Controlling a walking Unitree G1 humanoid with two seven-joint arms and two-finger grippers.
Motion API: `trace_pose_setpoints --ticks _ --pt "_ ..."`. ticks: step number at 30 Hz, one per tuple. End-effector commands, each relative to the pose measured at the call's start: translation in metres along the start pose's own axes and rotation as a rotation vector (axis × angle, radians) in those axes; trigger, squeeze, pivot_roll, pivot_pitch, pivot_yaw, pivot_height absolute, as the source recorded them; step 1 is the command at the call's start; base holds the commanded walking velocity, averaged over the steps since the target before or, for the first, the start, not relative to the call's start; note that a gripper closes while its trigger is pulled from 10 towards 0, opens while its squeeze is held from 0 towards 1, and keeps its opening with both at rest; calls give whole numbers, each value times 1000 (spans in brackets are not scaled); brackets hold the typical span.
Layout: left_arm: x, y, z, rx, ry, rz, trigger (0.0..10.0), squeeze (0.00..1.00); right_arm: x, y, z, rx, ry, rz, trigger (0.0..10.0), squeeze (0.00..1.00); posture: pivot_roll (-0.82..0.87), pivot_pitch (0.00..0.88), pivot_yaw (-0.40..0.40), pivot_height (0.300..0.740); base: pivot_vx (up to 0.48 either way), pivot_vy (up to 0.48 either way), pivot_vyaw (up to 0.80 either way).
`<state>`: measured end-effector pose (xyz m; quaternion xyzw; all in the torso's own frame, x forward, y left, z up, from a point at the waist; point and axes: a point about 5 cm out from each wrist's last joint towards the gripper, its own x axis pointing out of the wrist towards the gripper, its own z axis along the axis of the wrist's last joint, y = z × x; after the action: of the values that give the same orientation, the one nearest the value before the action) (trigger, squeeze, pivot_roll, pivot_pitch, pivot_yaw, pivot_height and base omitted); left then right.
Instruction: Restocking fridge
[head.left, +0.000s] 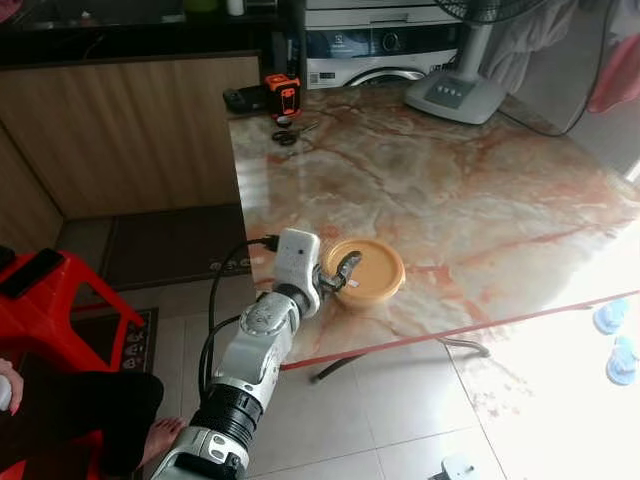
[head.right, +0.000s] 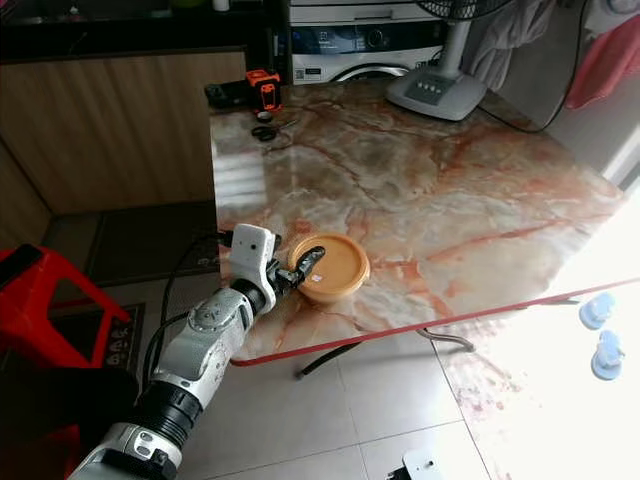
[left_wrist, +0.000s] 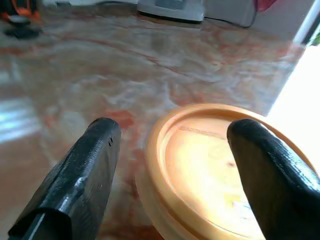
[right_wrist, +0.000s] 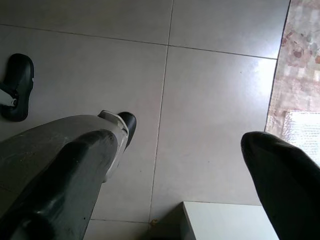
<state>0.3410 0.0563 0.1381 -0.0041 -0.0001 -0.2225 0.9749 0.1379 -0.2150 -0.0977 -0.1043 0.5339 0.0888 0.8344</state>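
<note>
Left Claw Positioned at Lidded Container on Table

The left claw (head.left: 343, 277) was extended over the near edge of the marble-patterned table (head.left: 480, 190). Its two black fingers (left_wrist: 80, 175) were spread wide. In the left wrist view, one finger stood over the bare table just beside the container and the other over its lid; whether either finger touched the container could not be told.

The orange container (head.left: 368, 270), round and closed with a matching lid, sat on the table near the near edge, toward the robot's left side. The silver left arm (head.left: 255, 350) reached up to it from below the table edge, with a black cable (head.left: 215, 300) looping alongside.

At the far end of the table stood the grey base of a fan (head.left: 455, 95). An orange and black tool (head.left: 282, 95) lay at the far left corner, with a small dark object (head.left: 288, 136) just beside it. A washing machine (head.left: 380, 45) stood behind the table.

A red plastic stool (head.left: 50, 300) stood on the tiled floor (head.left: 400, 400) to the robot's left, and a person's bare foot (head.left: 160, 438) was near the arm.

The right claw (right_wrist: 175, 165) hung above the floor, fingers wide apart and holding nothing. A dark caster wheel stood on the tiles below it.
</note>
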Motion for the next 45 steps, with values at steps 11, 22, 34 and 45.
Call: trace_pose_setpoints --ticks 11,22,34,45 --pt "1 3 2 134 92 -30 10000 0 0 0 -3 -15 12 7 10000 0 -83 33 -34 740 0 0 0" --pt "1 -2 -3 134 130 -59 10000 0 0 0 -3 -12 13 9 10000 0 -86 32 -32 740 0 0 0" --pt "-4 10 -10 188 201 -28 10000 0 -1 0 -4 -15 15 11 10000 0 -81 36 -35 740 0 0 0" --pt "-4 37 6 266 164 89 10000 0 -1 0 -3 -18 16 12 10000 0 -78 35 -37 740 0 0 0"
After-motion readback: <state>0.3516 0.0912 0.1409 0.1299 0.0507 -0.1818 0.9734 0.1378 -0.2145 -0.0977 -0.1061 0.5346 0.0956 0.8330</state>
